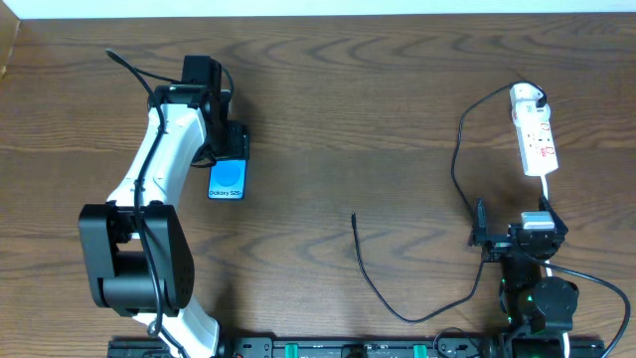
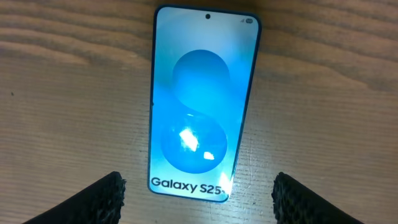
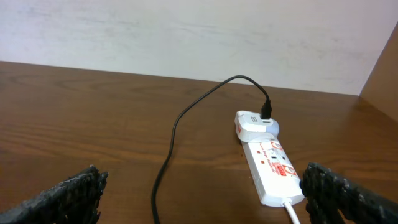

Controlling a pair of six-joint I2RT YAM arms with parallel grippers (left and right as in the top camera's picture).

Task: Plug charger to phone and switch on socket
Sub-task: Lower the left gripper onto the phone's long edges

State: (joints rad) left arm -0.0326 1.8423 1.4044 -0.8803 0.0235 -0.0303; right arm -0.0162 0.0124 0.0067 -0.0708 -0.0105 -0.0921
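Black and thin, the charger looks light and limp. It will likely sag and swing if taken mid-length, so the sensible hold is just behind the small connector tip, which lies loose on the wood at centre frame in the overhead view. From there the cable loops down toward the bottom edge, then climbs the right side to a white adapter seated in the socket at upper right.

The phone lies flat, screen up, at centre left. It is rigid, slick-faced and probably breakable, best pinched across its long black edges, and it may skid when the plug is pushed in.

The left gripper hangs over the phone with its fingers spread wider than the phone, touching nothing that I can see. The right gripper, at lower right of the overhead view below the socket, is likewise wide apart and empty, facing the socket.
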